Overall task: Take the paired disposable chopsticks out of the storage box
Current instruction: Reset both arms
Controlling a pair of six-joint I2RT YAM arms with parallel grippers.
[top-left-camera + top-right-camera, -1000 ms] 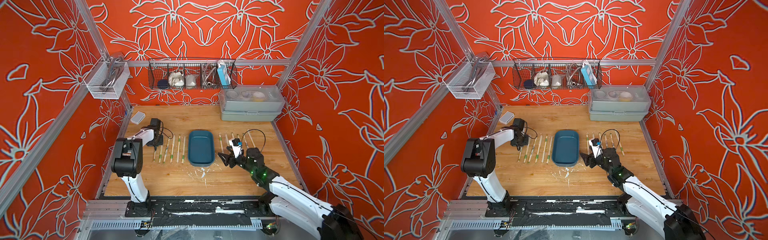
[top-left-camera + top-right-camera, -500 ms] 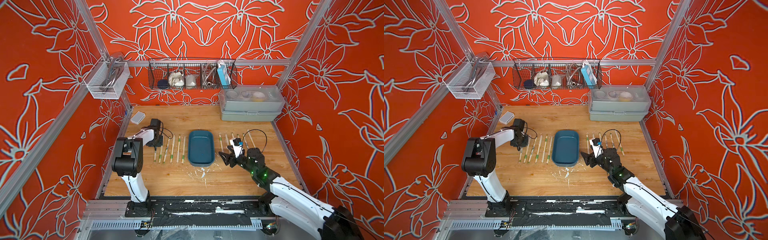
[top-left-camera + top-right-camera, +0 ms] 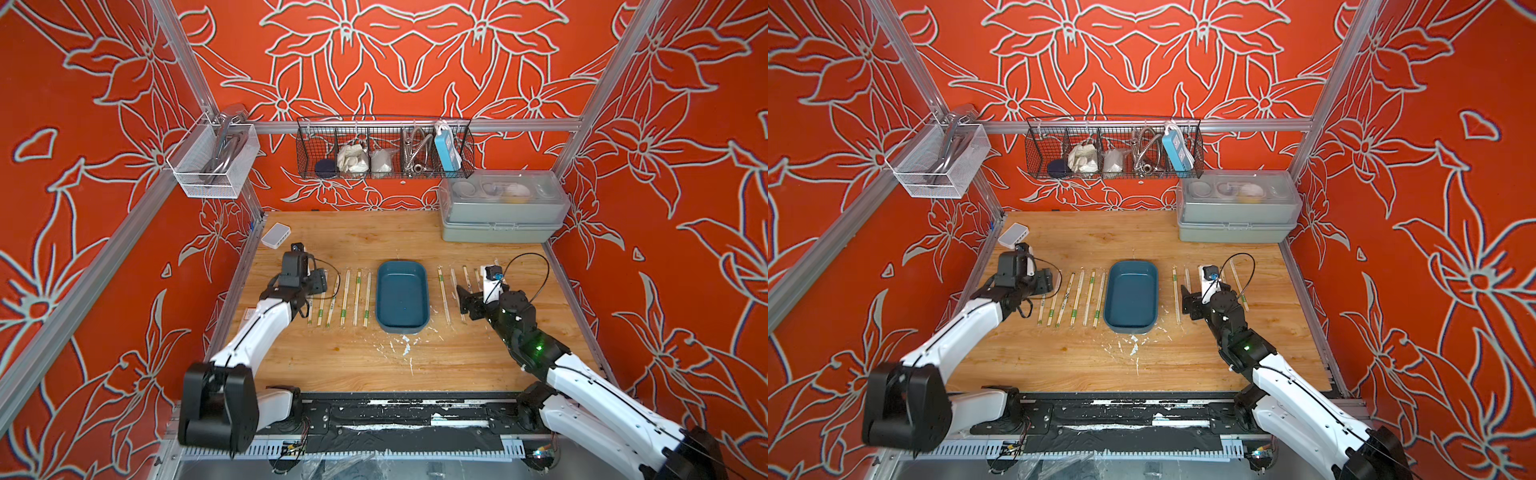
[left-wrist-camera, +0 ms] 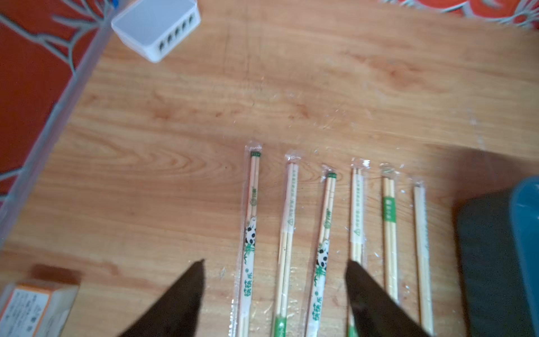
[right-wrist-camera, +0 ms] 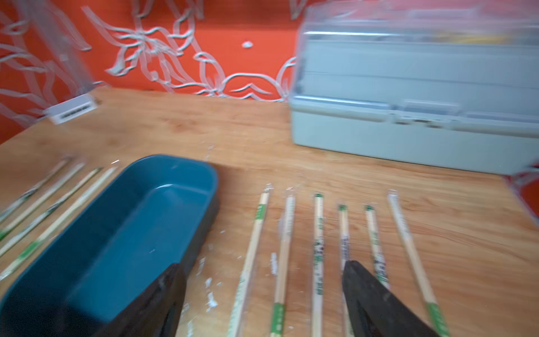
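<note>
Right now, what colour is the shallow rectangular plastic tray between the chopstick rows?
The tray is dark teal-blue, clearest in a top view.

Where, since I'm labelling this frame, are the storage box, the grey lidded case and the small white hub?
storage box [image 3: 402, 297]: in a top view, bare floor.
grey lidded case [image 3: 498, 234]: in a top view, front wall.
small white hub [image 4: 151, 20]: left wrist view, top face.

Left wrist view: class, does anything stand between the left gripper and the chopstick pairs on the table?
Nothing visible does: the open left gripper hangs over the paired disposable chopsticks, which lie uncovered on the table.
</note>
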